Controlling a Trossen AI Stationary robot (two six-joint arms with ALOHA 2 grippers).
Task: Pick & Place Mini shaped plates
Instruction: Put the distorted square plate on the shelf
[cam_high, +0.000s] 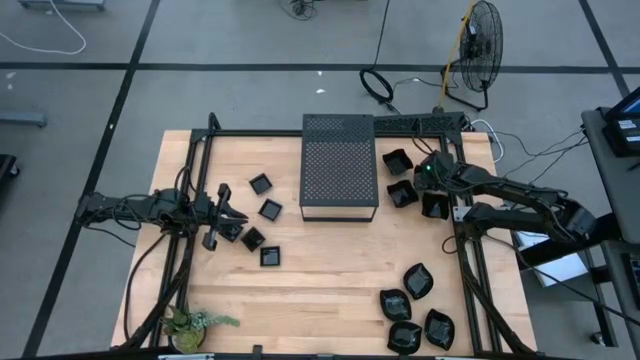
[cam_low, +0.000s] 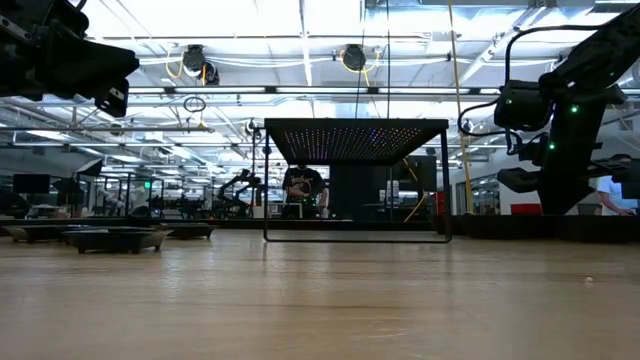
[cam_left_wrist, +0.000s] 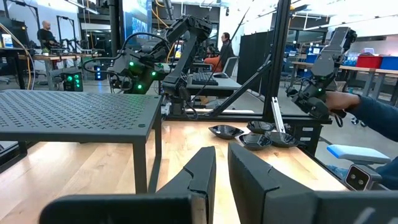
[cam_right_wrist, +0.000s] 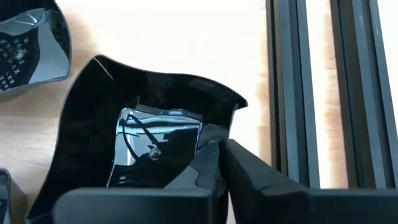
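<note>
Meanwhile, the right pincer (cam_right_wrist: 219, 149) clamps on the rim of an angular plate (cam_right_wrist: 149, 143) lying on the desk (cam_high: 330, 270) beside the perforated box (cam_high: 339, 166), grasp apparently made; lifting likely follows. Left pincer (cam_left_wrist: 221, 163) waits, nearly together.

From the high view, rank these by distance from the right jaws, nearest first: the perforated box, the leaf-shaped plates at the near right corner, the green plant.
Measured from the right gripper, shut on an angular plate:
1. Perforated box, just to its left at the table's middle back.
2. Leaf-shaped plates, toward the front on the right side.
3. Green plant, at the far front-left corner.
</note>
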